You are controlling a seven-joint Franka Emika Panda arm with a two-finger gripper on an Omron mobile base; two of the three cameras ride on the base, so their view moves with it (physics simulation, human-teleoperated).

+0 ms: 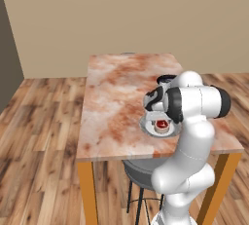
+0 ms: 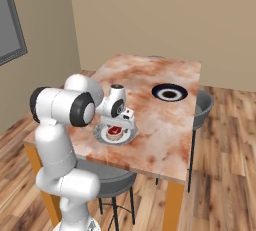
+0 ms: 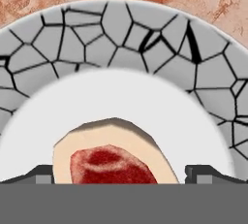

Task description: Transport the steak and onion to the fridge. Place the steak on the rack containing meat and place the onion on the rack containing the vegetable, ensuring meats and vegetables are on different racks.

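The steak (image 3: 112, 162) lies in the middle of a grey cracked-pattern plate (image 3: 121, 39) on the marbled worktop (image 1: 116, 97). The gripper (image 3: 118, 174) is low over the plate with one dark fingertip (image 3: 41, 174) on each side of the steak, open and not squeezing it. A dark ringed plate (image 2: 170, 93) sits farther along the worktop.

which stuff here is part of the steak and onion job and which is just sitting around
For the job: steak, on the grey cracked-pattern plate; gripper over it.

Just about: dark-rimmed plate, marble table, stools.
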